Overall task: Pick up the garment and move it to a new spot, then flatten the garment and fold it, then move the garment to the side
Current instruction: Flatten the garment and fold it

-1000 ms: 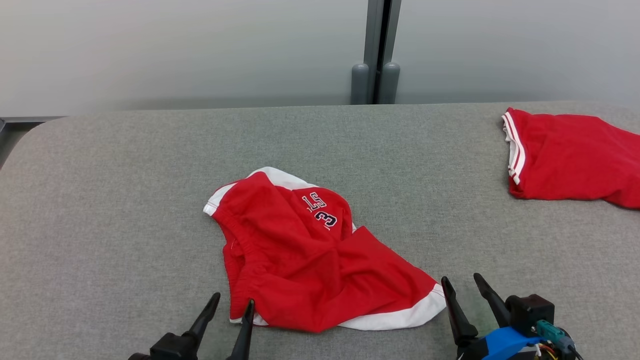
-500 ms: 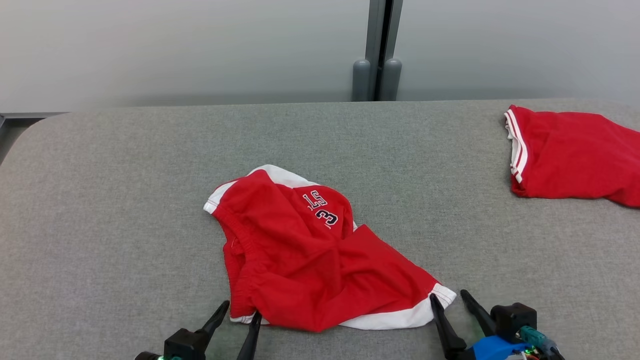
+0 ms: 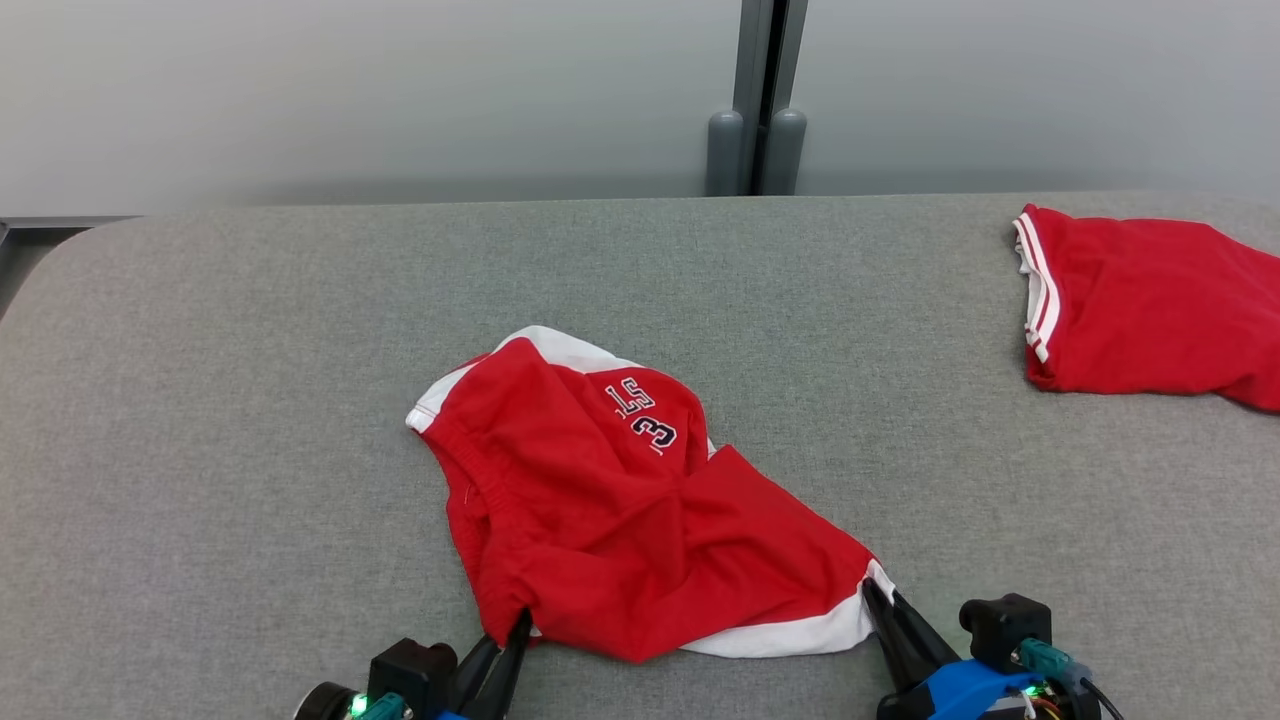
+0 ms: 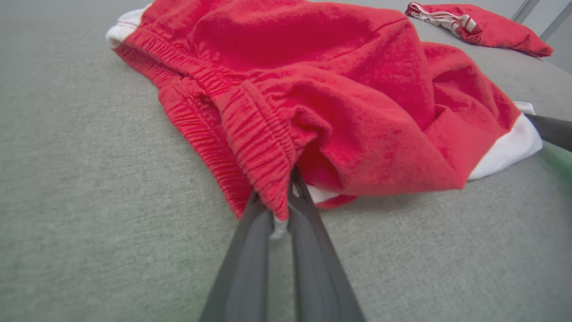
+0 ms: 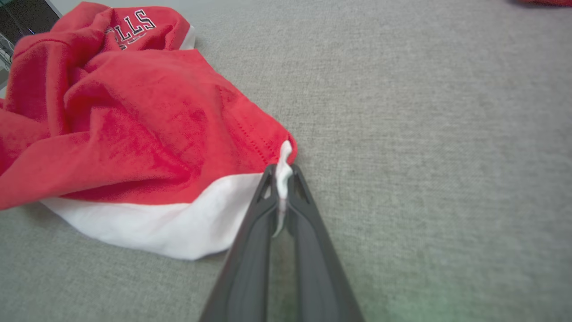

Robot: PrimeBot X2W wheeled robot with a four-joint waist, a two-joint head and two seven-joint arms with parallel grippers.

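Now left gripper (image 3: 519, 622) clamps garment (image 3: 620, 510) waistband, right gripper (image 3: 873, 592) clamps white hem

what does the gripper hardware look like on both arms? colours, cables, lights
Both have two long, dark fingers tapering to narrow tips. The left gripper has a black block behind the fingers, a lit green light and a teal connector. The right gripper has a blue housing, a black block and a teal connector with a thin cable.
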